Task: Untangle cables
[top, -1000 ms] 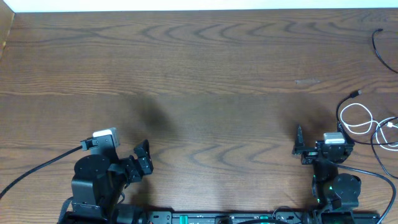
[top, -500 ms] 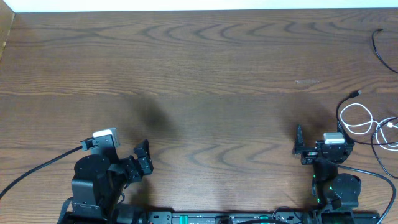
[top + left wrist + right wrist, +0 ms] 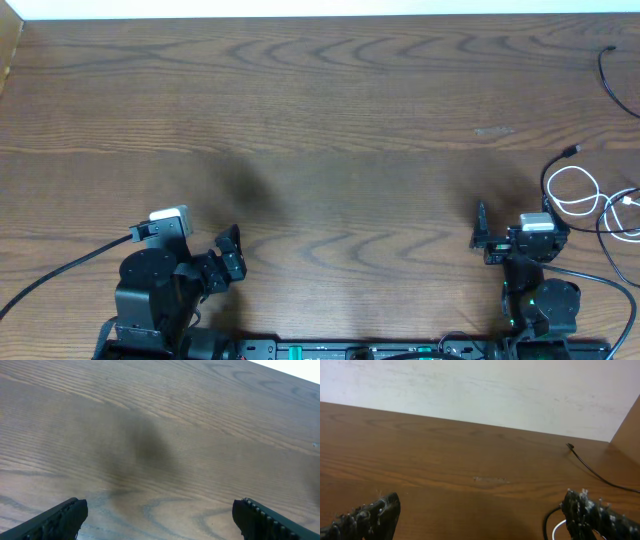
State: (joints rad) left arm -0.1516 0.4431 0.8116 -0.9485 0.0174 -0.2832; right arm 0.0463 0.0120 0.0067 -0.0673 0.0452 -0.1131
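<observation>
Both the left claw (image 3: 232, 257) and right claw (image 3: 479, 232) sit released, gripping nothing; the cables (image 3: 590, 195) lie on the desk (image 3: 330, 120) just beside the right claw.

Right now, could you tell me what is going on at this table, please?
Nothing is being handled yet. Both arms sit parked at the near edge of the wooden table. The left end effector and the right end effector are open and empty. The tangled cables, a white loop among thin black cords, lie untouched at the right edge, just beyond the right arm. Another black cord trails near the far right corner.
</observation>
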